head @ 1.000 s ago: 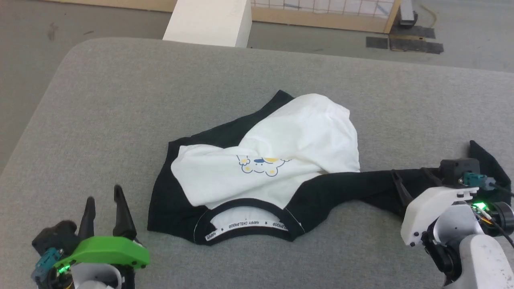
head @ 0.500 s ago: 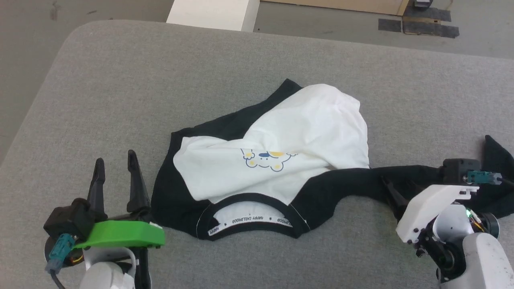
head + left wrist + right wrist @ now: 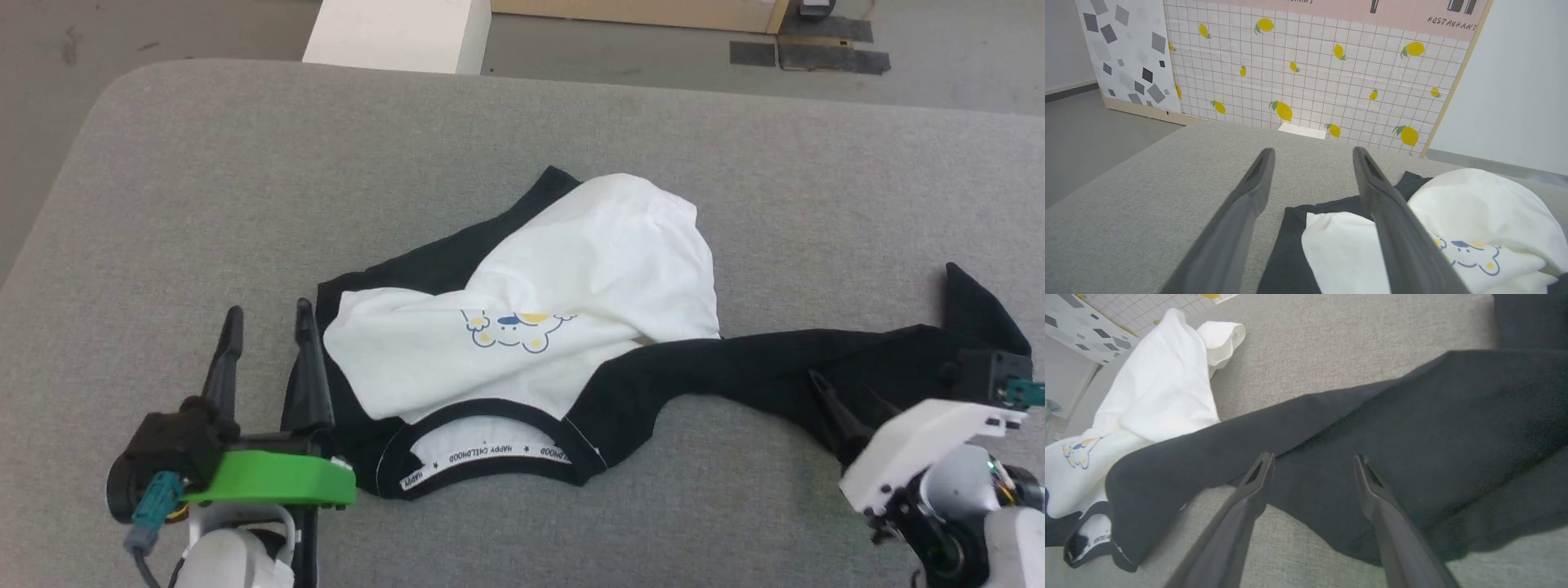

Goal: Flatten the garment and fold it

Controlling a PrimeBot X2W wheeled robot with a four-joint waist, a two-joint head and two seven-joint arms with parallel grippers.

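Note:
The garment [image 3: 588, 269] lies crumpled in the middle of the grey table, its white body bunched up, cartoon print showing and the black collar toward me. One black sleeve [image 3: 759, 367] stretches out to the right; the other is folded under along the left side. My left gripper [image 3: 268, 314] stands open just off the garment's left black edge, its right finger [image 3: 1392, 216] over that edge in the left wrist view. My right gripper [image 3: 841, 396] is open above the stretched sleeve [image 3: 1412, 416] with nothing between its fingers [image 3: 1241, 506].
The grey padded table [image 3: 245, 163] has a rounded far-left corner and bare cloth all round the garment. Beyond its far edge stand a white block [image 3: 400, 33] and a lemon-print panel [image 3: 1310, 73] on the floor, with dark mats [image 3: 808, 53] at the back right.
The head camera has shifted. My left gripper has moved forward up to the garment's left edge. My right gripper has drawn back toward me along the black sleeve. Both stay open.

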